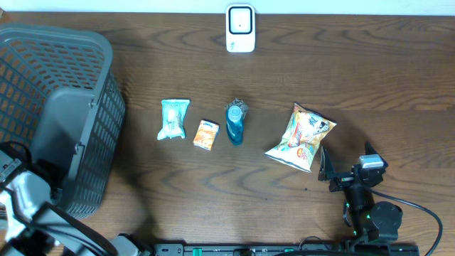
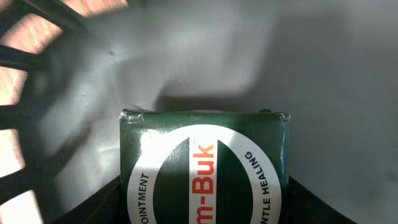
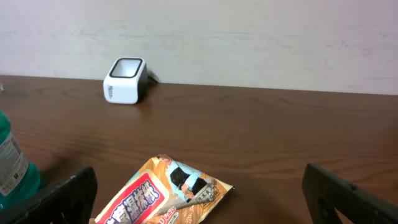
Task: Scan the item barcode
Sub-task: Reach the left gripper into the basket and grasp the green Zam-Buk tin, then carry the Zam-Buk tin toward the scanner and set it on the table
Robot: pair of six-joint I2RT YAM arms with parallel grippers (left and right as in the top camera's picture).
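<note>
Four items [image 1: 235,122], scanner [image 1: 240,28] beyond, basket [image 1: 71,35] around green box [image 2: 205,168]

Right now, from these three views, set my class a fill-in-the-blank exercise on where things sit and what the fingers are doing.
The blue bottle lies ___ the orange box and the snack bag.
The grey basket stands on the robot's ___ side.
The right fingers stand ___, holding nothing.
The carton between the left fingers is ___.
Missing words: between; left; open; green.

Cardboard ointment box [image 2: 205,168]; wood-grain table [image 1: 284,64]; plastic basket [image 1: 106,121].
</note>
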